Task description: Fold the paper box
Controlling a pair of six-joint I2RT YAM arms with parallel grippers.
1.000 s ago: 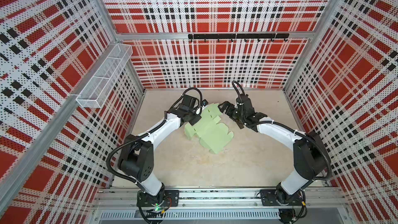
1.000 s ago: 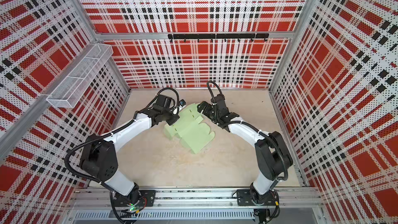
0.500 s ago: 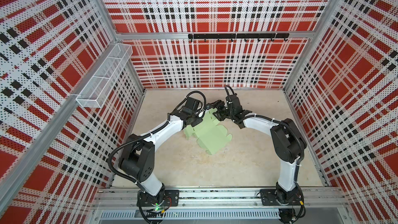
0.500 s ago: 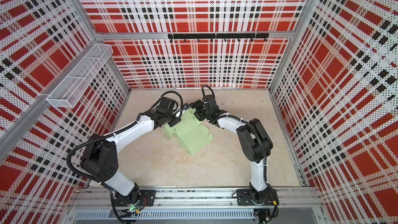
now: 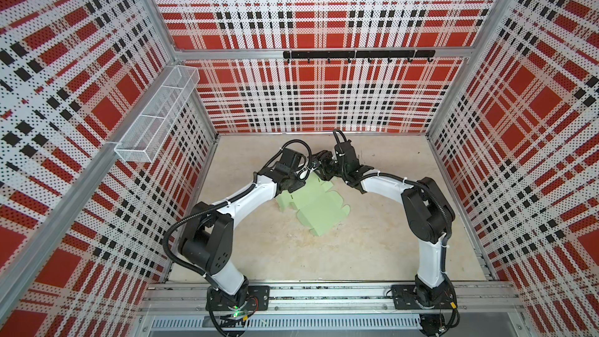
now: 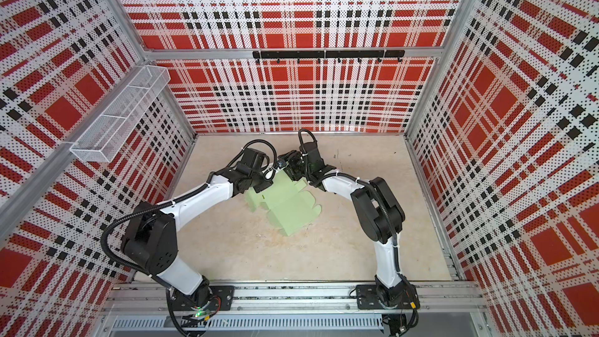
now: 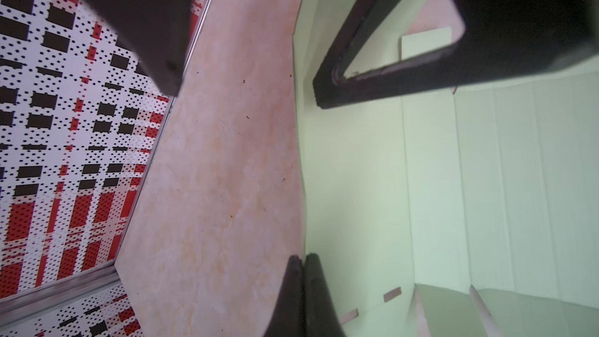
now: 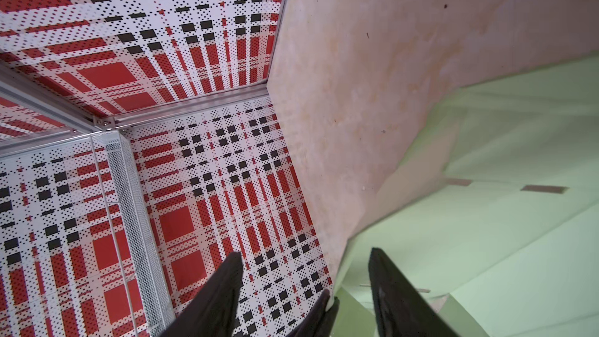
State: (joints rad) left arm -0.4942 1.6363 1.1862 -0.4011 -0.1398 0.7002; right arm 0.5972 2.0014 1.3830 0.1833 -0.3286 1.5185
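Pinching the paper box [image 7: 453, 189] edge, left fingers [image 7: 291, 293] sit together; right fingers [image 8: 392, 293] gape astride it.

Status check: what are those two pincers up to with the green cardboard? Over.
Left pincer shut on paper box edge. Right pincer open, straddling that edge. Pincers crowded together.

The left arm [image 5: 249, 194] and the right arm [image 5: 384, 186] have white curved shells with black joints. Ribbed black cables [image 5: 166, 239] follow them, fixed by white ties. The left gripper [image 7: 303, 259] has thin black fingers.
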